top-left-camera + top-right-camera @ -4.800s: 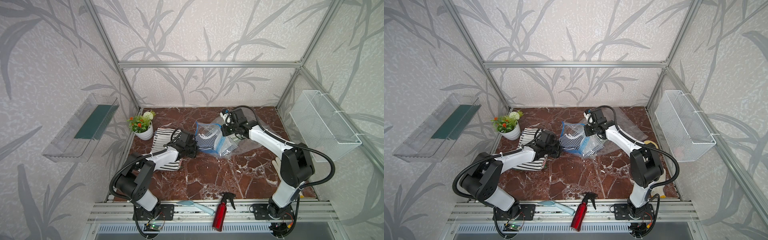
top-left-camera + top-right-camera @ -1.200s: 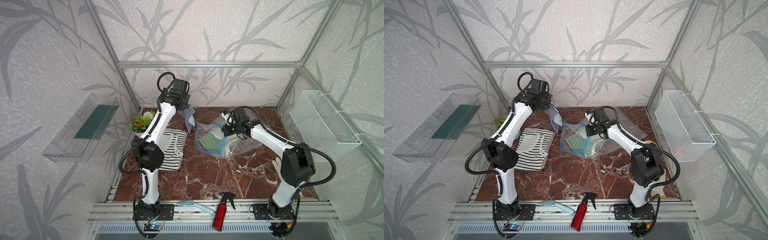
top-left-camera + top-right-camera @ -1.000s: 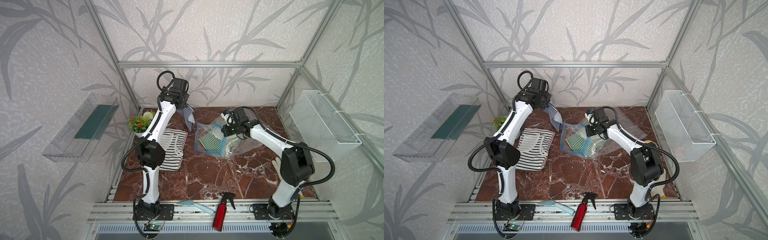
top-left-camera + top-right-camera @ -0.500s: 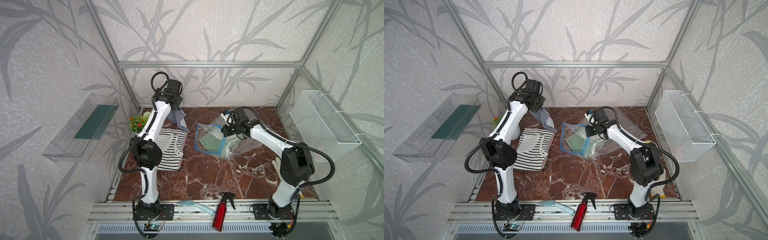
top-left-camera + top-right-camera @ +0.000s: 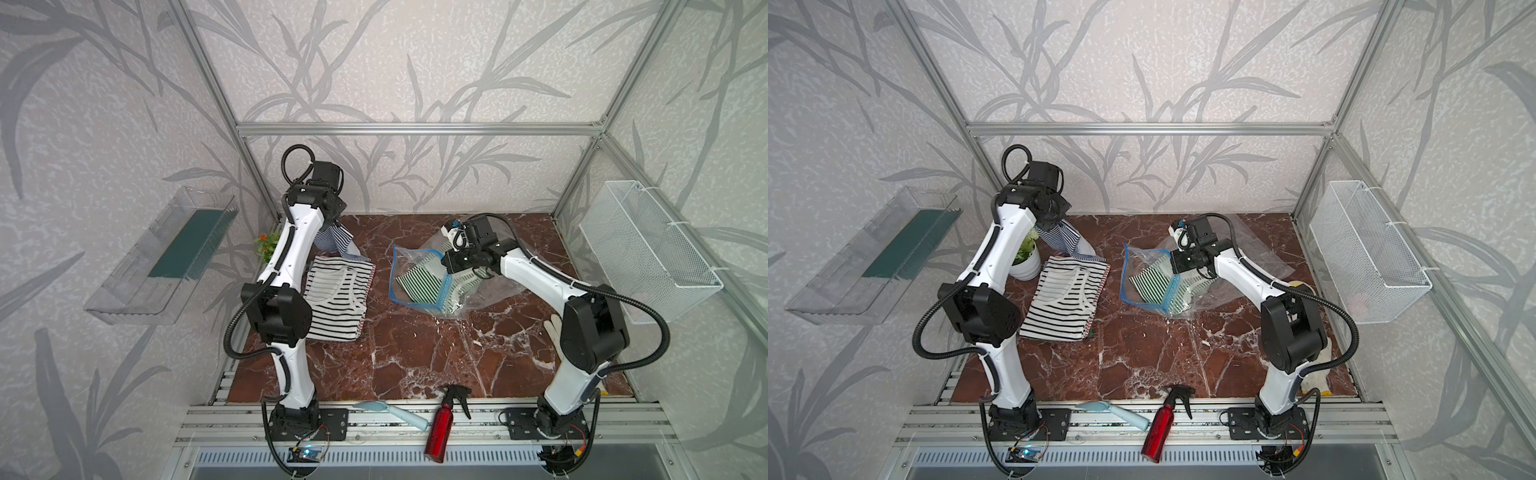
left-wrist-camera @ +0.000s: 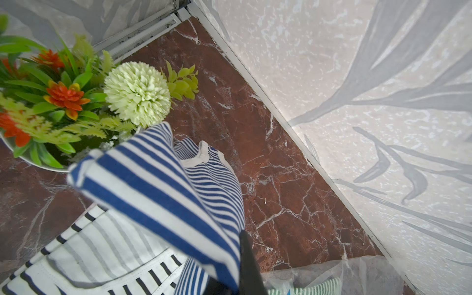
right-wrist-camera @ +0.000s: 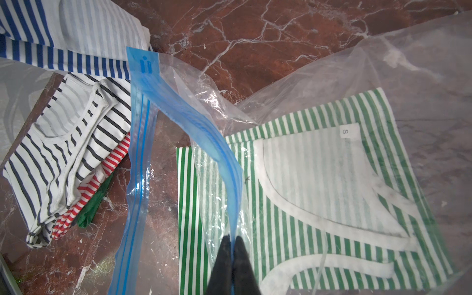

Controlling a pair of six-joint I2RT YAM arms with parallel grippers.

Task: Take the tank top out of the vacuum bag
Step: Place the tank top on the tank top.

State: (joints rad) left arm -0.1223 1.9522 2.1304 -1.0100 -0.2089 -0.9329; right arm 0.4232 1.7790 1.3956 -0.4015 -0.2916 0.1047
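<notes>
Swung further left since a moment ago, the left gripper (image 6: 241, 245) clamps the blue-striped tank top (image 5: 332, 241), dangling over the folded pile (image 5: 336, 299), clear of the vacuum bag (image 5: 478, 291); the right gripper (image 7: 232, 240) pinches the bag's blue zip strip (image 7: 194, 120).

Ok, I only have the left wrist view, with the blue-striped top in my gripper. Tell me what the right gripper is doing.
Observer: The right gripper is shut on the blue zip strip of the vacuum bag, holding that lip of the mouth raised.
Operator: Report what is inside the bag.
Observer: One green-striped tank top lies flat inside, under the clear plastic.
Operator: Now look under the black-striped top.
Observer: A red-striped garment lies beneath it, showing at the pile's edge.
</notes>
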